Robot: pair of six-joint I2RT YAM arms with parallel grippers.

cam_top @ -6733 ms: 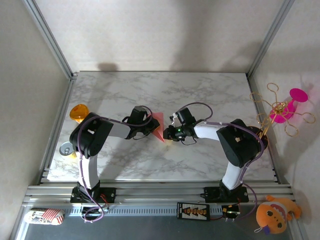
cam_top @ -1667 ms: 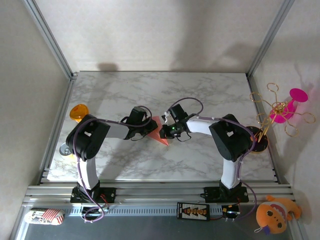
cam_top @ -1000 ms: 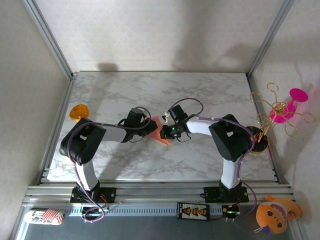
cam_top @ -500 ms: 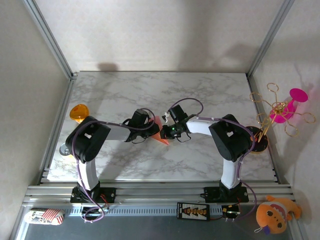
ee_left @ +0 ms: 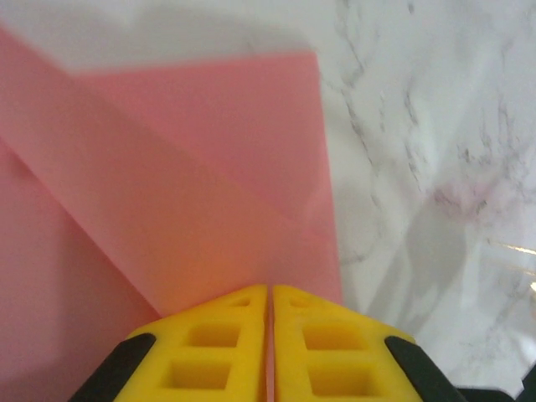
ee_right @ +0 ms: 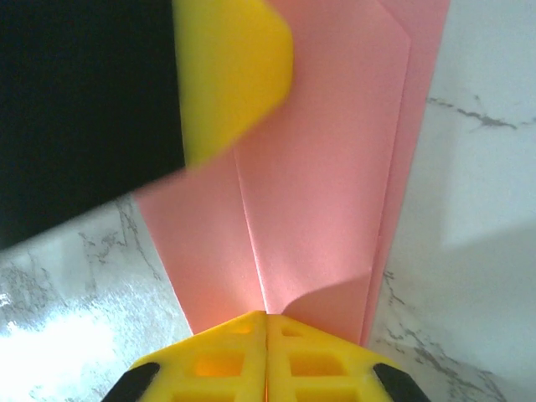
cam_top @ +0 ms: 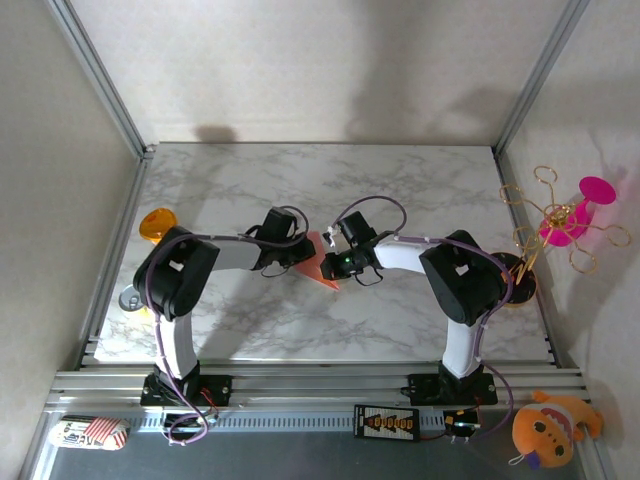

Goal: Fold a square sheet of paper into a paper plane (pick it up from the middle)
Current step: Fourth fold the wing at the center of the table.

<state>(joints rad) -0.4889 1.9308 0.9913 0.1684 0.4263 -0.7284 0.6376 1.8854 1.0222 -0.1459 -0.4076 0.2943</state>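
In the middle of the white marble-patterned table (cam_top: pixel 420 190), between the two arms, lies the thin salmon-pink sheet of paper (cam_top: pixel 322 272). It is not a flat square but a narrow wedge, flat on the surface, with its point toward the near edge.

The left gripper (ee_left: pixel 270 322) meets it from the left and the right gripper (ee_right: pixel 266 343) from the right. Each has its yellow fingers pressed together at the paper's edge. I cannot tell whether a layer is caught between them or they are only bearing down on it.

The left wrist view shows several overlapping layers with a diagonal folded edge across them. The right wrist view shows a straight crease running lengthwise away from the fingertips and a second layer's edge along the right side. A small part of the paper is in shadow just by the tips. One of the left gripper's yellow fingers (ee_right: pixel 230 75) sits over the far end.

By my reading the nose folds and at least one lengthwise fold are made, so the work is well under way. The present step looks like pressing or tightening a crease. What seems left is folding the two wings down on either side of the centre crease and opening them out. No finished dart with spread wings is visible yet.
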